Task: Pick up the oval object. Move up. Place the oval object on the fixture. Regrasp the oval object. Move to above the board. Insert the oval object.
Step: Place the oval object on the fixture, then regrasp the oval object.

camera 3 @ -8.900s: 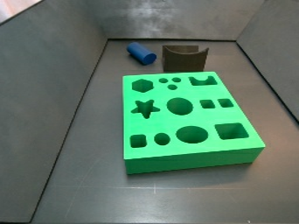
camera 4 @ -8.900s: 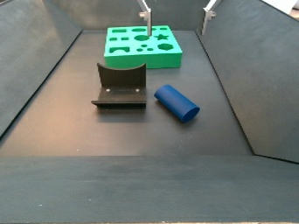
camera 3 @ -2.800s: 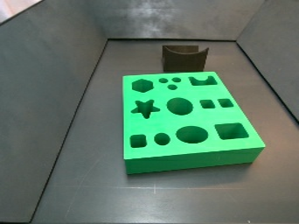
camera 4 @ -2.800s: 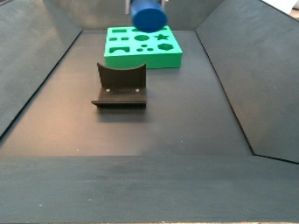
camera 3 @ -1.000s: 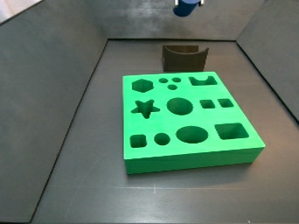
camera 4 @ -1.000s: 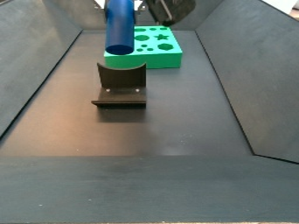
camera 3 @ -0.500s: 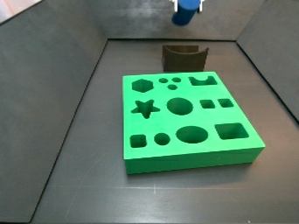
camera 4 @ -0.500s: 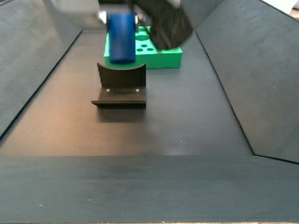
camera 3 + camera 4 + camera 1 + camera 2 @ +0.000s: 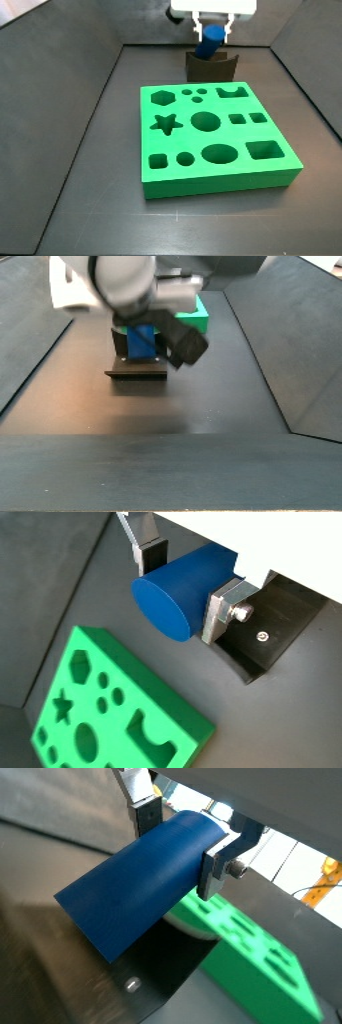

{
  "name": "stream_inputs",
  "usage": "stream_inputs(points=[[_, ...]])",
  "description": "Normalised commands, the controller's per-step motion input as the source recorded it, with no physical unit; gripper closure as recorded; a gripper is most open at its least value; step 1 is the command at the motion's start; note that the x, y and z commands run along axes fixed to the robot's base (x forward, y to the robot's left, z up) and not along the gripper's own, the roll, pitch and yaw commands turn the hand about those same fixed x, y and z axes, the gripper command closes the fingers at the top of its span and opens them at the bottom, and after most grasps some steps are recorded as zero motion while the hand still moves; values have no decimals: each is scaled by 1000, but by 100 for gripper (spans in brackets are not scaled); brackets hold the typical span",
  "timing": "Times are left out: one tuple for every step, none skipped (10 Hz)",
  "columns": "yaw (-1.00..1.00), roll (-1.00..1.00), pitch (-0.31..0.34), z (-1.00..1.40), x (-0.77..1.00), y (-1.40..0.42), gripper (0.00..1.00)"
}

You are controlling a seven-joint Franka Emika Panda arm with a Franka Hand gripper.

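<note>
My gripper (image 9: 185, 584) is shut on the oval object (image 9: 181, 590), a smooth blue peg held between the silver fingers in both wrist views (image 9: 140, 883). In a side view the gripper (image 9: 210, 37) holds the blue peg (image 9: 210, 45) just above the dark fixture (image 9: 211, 67) at the far end of the floor. In a side view the arm hides a small part of the fixture (image 9: 135, 368), and a strip of the blue peg (image 9: 138, 341) shows at it. Whether the peg touches the notch cannot be told. The green board (image 9: 214, 135) lies nearby.
Grey walls enclose the dark floor on three sides in both side views. The board (image 9: 107, 712) lies beside the fixture (image 9: 274, 627) in a wrist view. The board's far edge (image 9: 195, 314) shows behind the arm.
The gripper has come down with the blue peg, from high above the fixture to just over it. The arm now fills the view over the fixture.
</note>
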Motion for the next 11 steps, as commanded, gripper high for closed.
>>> stream_inputs(points=[[-219, -165, 44, -940, 185, 131, 100], [-196, -173, 1, -691, 147, 102, 100], [-183, -174, -14, -573, 133, 89, 100], [-144, -143, -32, -403, 101, 92, 100], [-113, -127, -56, -365, 80, 110, 100], [-87, -126, -57, -362, 79, 109, 100], [-74, -127, -56, -363, 78, 107, 100], [0, 0, 0, -167, 0, -500, 100], [0, 0, 0, 0, 0, 0, 0], [8, 28, 14, 1000, 0, 0, 0], [10, 31, 14, 1000, -1, -1, 0]])
